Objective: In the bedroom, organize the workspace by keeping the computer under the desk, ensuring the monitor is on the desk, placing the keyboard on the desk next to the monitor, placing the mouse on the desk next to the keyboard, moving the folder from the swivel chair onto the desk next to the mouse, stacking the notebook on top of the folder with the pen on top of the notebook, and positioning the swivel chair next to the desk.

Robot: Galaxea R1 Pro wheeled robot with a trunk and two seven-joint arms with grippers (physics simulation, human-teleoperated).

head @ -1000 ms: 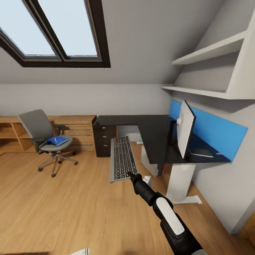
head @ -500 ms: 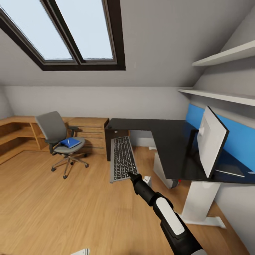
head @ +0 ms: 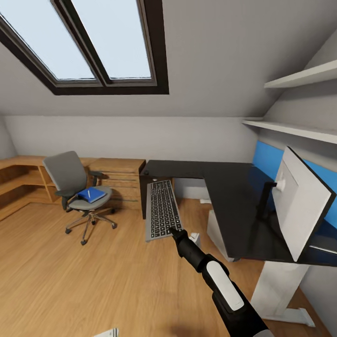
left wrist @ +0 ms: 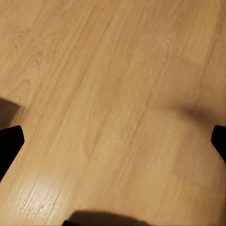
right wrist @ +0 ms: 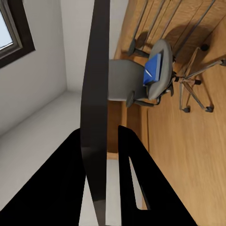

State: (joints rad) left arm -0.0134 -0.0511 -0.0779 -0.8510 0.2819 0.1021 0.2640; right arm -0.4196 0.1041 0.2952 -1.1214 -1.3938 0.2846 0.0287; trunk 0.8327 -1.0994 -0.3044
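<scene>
My right gripper (head: 173, 230) is shut on the near short end of the keyboard (head: 161, 215), a slim grey frame with dark keys held in the air over the floor. The right wrist view sees the keyboard (right wrist: 96, 108) edge-on, between the black fingers (right wrist: 134, 174). To its right stands the black desk (head: 229, 201) with the monitor (head: 302, 201), white back toward me. The swivel chair (head: 75, 185) stands away from the desk at the left, and the blue folder (head: 91, 194) with the pen (head: 88, 193) lies on its seat. My left gripper (left wrist: 113, 141) hangs open over bare floor. The white computer shows under the desk; mouse and notebook are out of view.
Low light-wood shelving (head: 23, 175) runs along the back wall behind the chair. White wall shelves (head: 299, 79) hang above the desk's blue back panel (head: 267, 161). A white desk leg and foot (head: 281, 299) stand at the lower right. Wood floor (head: 93, 281) spreads between chair and desk.
The whole view has shifted: the desk and monitor now sit nearer and farther right in the picture. The keyboard stays in my right gripper, in the same place in the picture.
</scene>
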